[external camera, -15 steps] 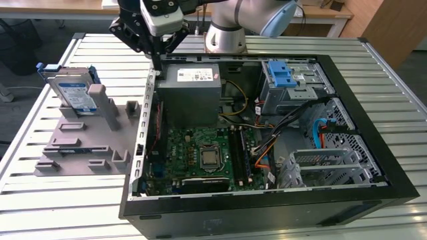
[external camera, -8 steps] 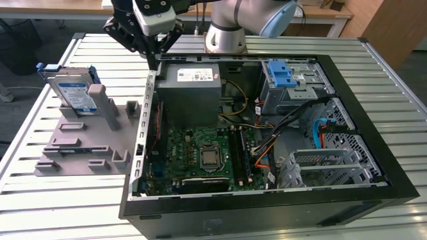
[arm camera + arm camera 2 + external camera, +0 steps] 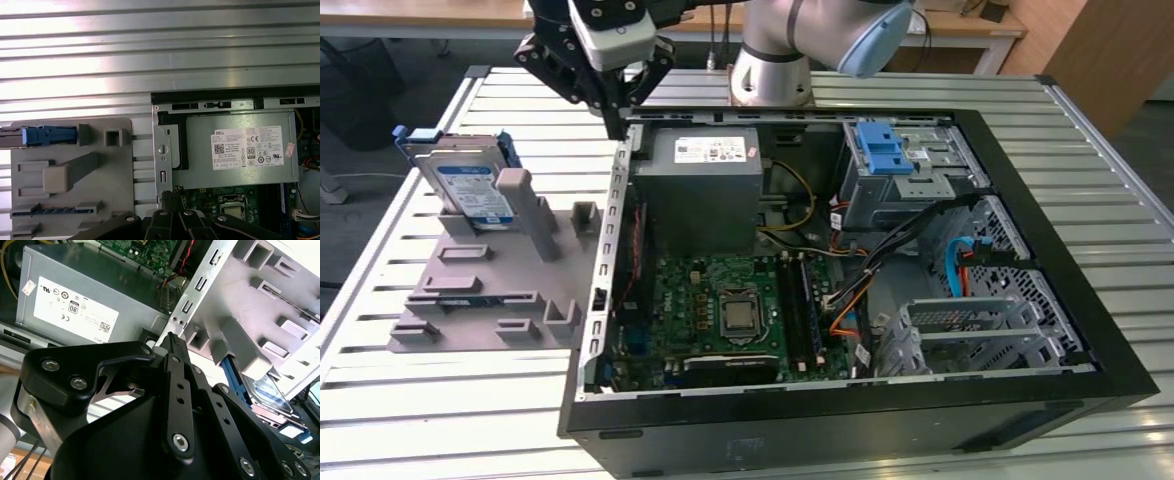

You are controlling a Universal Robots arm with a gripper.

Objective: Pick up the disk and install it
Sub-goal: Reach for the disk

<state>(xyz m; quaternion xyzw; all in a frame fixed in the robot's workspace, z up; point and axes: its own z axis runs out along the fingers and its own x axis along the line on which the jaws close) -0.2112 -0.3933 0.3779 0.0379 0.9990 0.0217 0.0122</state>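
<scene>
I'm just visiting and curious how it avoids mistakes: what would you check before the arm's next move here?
1. Disk standing in the grey holder: ok.
2. Gripper empty: ok.
3. Gripper above the disk: not ok; it hangs at the computer case rim.
4. Gripper open for grasping: not ok; shut.
5. Case lid off: ok.
6. Drive cage free for the disk: cannot tell.

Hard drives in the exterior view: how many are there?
1. The disk stands on edge in the grey holder at the exterior view's left, beside the open computer case. Others may sit hidden inside the case.
</scene>
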